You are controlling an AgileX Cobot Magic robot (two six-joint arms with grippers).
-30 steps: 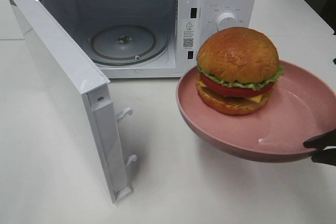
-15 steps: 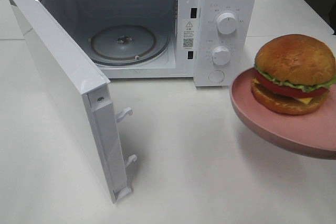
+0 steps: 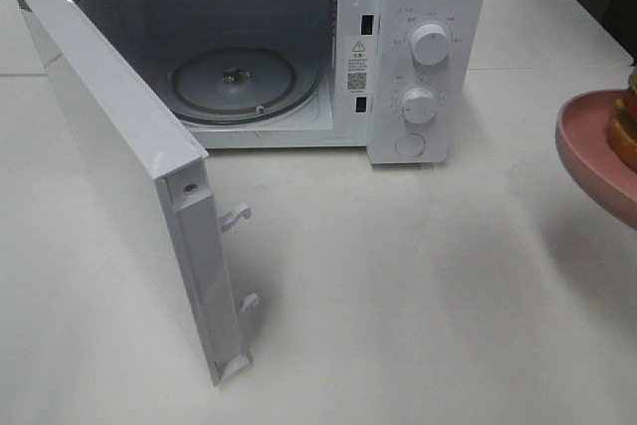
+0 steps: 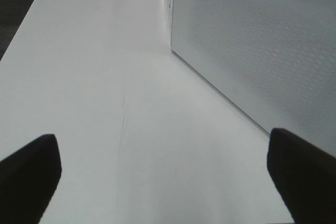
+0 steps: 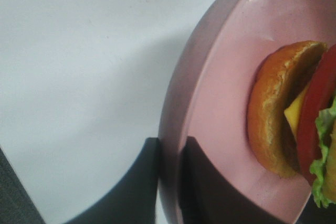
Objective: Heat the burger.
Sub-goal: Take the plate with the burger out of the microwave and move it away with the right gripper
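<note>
Only a sliver of the burger (image 3: 627, 134) shows at the right edge of the exterior high view, on the pink plate (image 3: 595, 151), which hangs above the table. The right wrist view shows the burger (image 5: 278, 124) close up, with brown bun, yellow cheese, red tomato and green lettuce, resting on the plate (image 5: 220, 93). My right gripper (image 5: 169, 148) is shut on the plate's rim, one finger on each side. My left gripper (image 4: 165, 161) stands open over bare table with nothing between its fingers. Neither gripper shows in the exterior high view.
The white microwave (image 3: 428, 7) stands at the back with its door (image 3: 109, 146) swung wide open toward the front left. Its glass turntable (image 3: 234, 82) carries nothing. In the left wrist view the door's mesh face (image 4: 252, 40) runs close beside the left gripper.
The plate with the burger has moved right, from in front of the microwave's control panel to the right edge of the view, mostly out of frame. The microwave door has not moved.
</note>
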